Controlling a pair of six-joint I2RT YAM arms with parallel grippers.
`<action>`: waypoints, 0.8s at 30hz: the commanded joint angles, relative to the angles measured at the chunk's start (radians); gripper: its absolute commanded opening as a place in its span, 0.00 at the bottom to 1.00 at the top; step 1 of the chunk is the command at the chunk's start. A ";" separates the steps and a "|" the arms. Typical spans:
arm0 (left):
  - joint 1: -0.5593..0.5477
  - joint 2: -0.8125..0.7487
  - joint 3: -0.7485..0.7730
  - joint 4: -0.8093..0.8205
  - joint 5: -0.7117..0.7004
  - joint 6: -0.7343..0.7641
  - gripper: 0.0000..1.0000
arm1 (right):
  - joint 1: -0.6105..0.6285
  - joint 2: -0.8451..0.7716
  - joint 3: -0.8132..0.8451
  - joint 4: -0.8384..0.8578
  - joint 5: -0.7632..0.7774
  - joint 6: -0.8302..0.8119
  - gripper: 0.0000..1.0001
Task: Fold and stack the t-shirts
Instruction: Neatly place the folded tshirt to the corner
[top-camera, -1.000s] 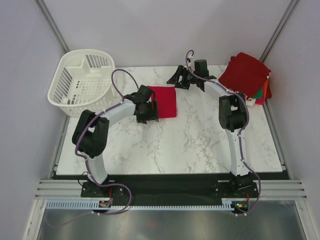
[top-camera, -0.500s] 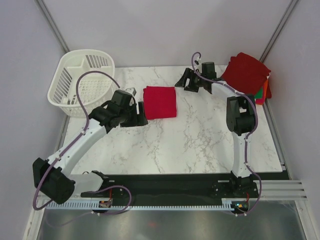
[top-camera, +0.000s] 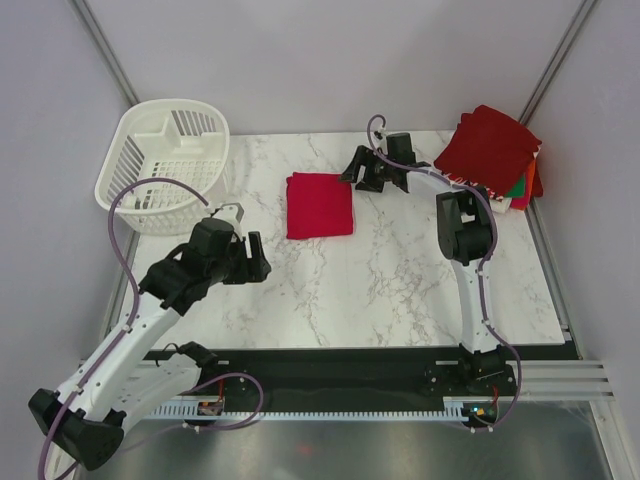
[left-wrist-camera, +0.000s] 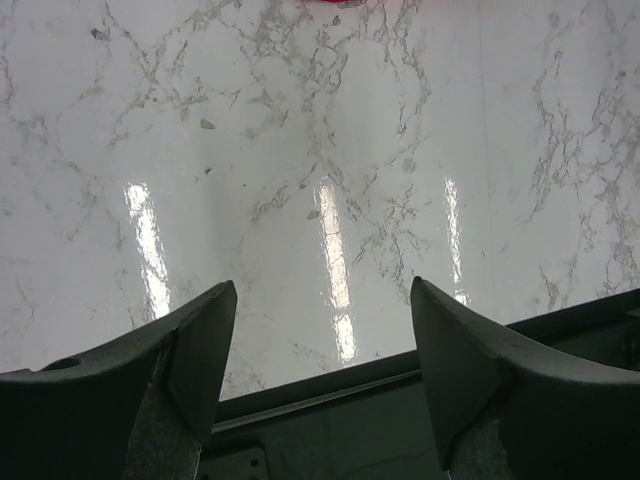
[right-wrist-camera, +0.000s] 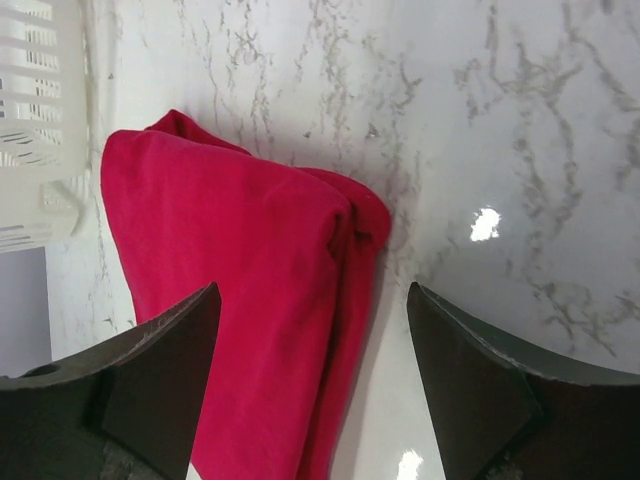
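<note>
Item: bright red t-shirt (top-camera: 320, 205), folded, flat on the desk (top-camera: 400, 270), middle-back.
Handling: expect soft, light, limp cloth that unfolds if you lift one layer, so pinch all layers at the layered edge.
Right gripper (top-camera: 364, 172): wide, empty, at its far right corner.
Left gripper (top-camera: 250, 262): wide, empty, well apart.
</note>
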 joint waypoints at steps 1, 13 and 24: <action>0.001 -0.017 -0.013 0.016 -0.064 0.034 0.78 | 0.042 0.047 0.020 0.018 0.017 0.024 0.84; 0.001 -0.016 -0.027 0.028 -0.069 0.034 0.78 | 0.072 0.066 -0.054 0.174 0.002 0.089 0.10; 0.001 -0.028 -0.028 0.028 -0.078 0.036 0.77 | 0.057 -0.192 -0.063 0.072 0.056 0.011 0.00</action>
